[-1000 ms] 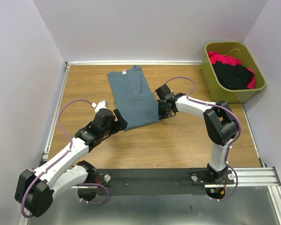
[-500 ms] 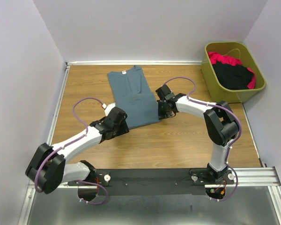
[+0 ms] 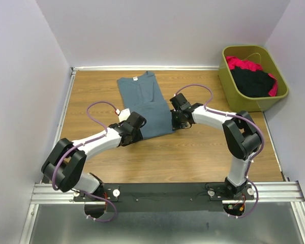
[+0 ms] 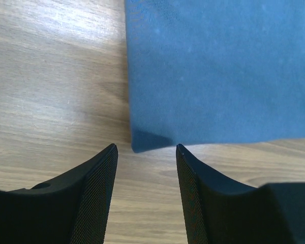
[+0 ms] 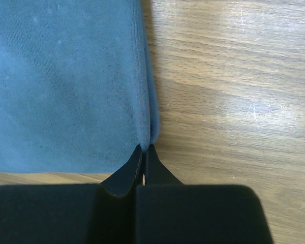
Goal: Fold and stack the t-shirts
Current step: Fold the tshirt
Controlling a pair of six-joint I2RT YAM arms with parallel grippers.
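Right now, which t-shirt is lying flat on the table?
The slate-blue t-shirt, spread on the wooden table; the black t-shirt and red-pink t-shirt sit bunched in the olive bin.

The whole scene is taken in from above and behind the arm bases by the top external camera, tilted down onto the brown wooden table. The left wrist camera is set very close above the tabletop, looking forward through the black two-finger left gripper. The right wrist camera is set likewise, past the black right gripper. The near hem of the flat slate-blue cloth t-shirt is shared by all three views.
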